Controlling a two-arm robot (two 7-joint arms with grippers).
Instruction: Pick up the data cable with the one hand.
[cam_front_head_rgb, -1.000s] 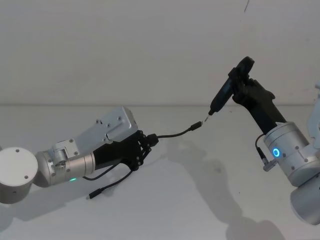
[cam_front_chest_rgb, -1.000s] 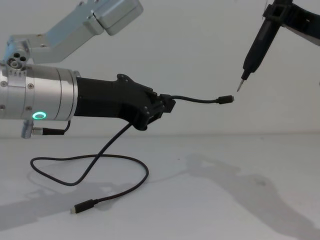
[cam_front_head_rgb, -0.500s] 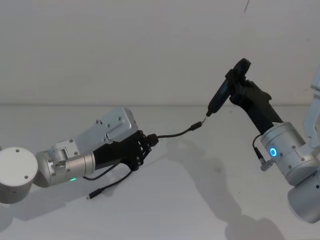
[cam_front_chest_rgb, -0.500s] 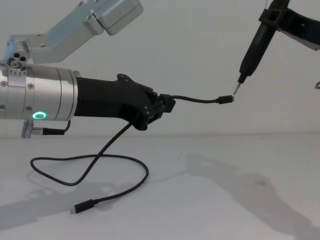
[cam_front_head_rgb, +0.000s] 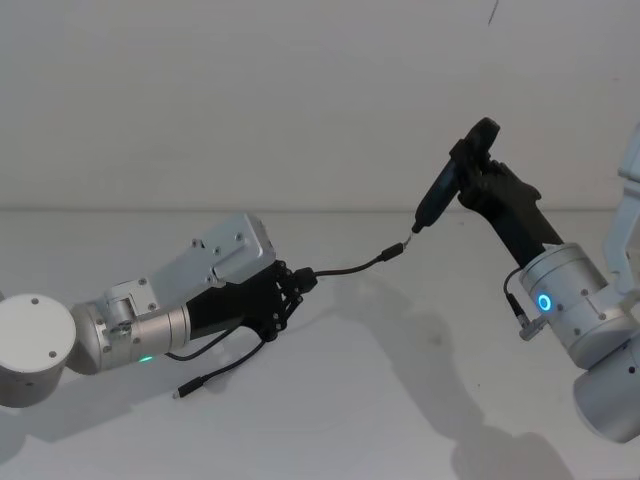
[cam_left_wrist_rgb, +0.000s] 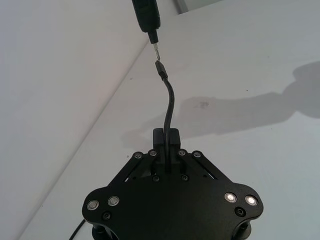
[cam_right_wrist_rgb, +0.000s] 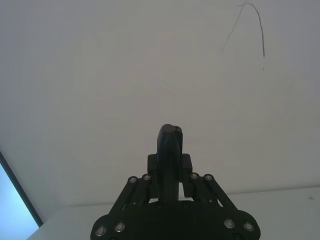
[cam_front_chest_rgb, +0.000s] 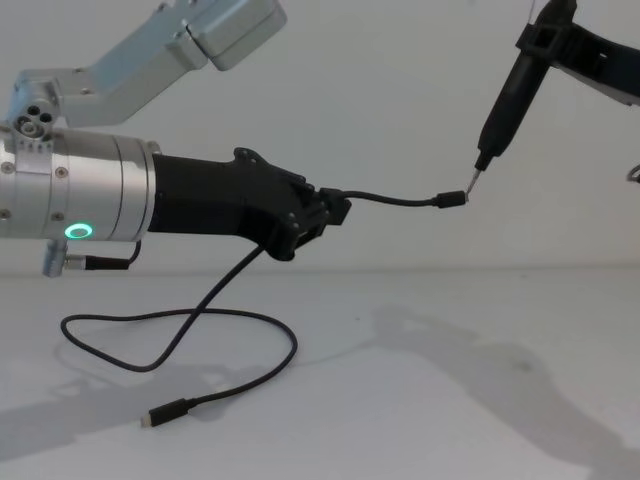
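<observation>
White wall and a pale grey desk (cam_front_chest_rgb: 450, 400) make up the background. At the left, the left pincer (cam_front_chest_rgb: 330, 212) is held above the desk with its jaws closed on the data cable (cam_front_chest_rgb: 395, 200). From the jaws, a short length of the cable is stretched out to the right in the air, ending in a small plug (cam_front_chest_rgb: 453, 199). The rest of the cable is hung down behind the pincer, looped on the desk, and ended by a second plug (cam_front_chest_rgb: 170, 411) near the front. At the right, higher up, the right pincer (cam_front_head_rgb: 478, 172) is clamped on a slim black pen-shaped tool (cam_front_chest_rgb: 508, 95), whose thin metal tip (cam_front_chest_rgb: 473, 176) is seen just at the raised plug.
</observation>
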